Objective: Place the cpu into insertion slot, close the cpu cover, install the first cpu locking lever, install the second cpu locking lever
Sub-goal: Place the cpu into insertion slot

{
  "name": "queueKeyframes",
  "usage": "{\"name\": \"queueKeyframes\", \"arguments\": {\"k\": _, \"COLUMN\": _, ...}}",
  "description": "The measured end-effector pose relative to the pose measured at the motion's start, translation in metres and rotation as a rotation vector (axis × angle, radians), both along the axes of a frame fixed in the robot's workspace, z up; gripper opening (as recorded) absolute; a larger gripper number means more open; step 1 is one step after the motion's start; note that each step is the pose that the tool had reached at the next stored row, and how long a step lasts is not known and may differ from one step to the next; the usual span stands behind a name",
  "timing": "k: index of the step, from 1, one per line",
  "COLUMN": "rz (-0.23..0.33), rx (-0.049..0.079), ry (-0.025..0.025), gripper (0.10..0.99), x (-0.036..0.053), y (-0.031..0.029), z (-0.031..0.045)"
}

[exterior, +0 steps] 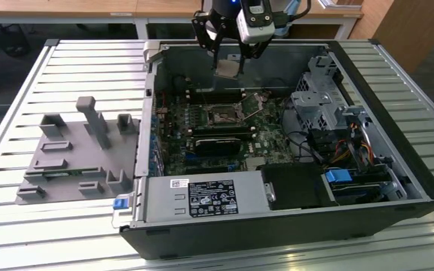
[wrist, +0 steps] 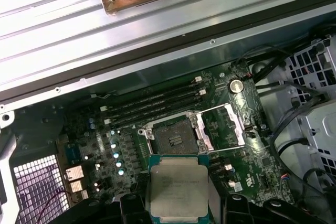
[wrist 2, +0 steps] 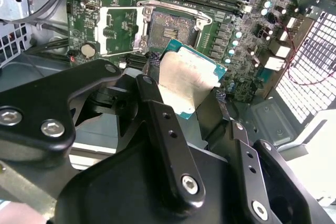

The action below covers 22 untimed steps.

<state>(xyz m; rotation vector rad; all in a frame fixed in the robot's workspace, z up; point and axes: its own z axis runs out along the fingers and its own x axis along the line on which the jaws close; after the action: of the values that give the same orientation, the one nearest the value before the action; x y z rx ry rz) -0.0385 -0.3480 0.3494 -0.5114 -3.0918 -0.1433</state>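
My gripper [exterior: 228,61] hangs over the back of the open computer case, shut on the cpu [exterior: 227,69], a flat silver-grey square chip. Both wrist views show the cpu [wrist 2: 184,80] [wrist: 178,187] clamped by its edges between the black fingers [wrist 2: 152,95], well above the board. The insertion slot [wrist: 174,136] [wrist 2: 172,29] [exterior: 223,117] lies bare, its dark centre showing, amid the green board. The cpu cover [wrist: 223,127] [wrist 2: 122,30], a thin silver frame, is swung open and lies beside the slot.
Long black memory sockets [wrist: 157,100] run beside the slot. A grey power supply [exterior: 202,197] fills the case's near side, and a drive cage [exterior: 319,107] with cables stands at the exterior view's right. A grey fixture [exterior: 81,152] sits on the slatted table [exterior: 21,226].
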Motion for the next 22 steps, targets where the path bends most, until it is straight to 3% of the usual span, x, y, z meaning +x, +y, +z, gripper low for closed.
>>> {"name": "queueKeyframes", "arguments": {"k": 21, "rz": -0.001, "rx": 0.000, "ry": 0.0000, "gripper": 0.529, "x": 0.0000, "y": 0.0000, "z": -0.0052}}
{"name": "queueKeyframes", "arguments": {"k": 22, "rz": -0.001, "rx": 0.000, "ry": 0.0000, "gripper": 0.529, "x": 0.0000, "y": 0.0000, "z": -0.0090}}
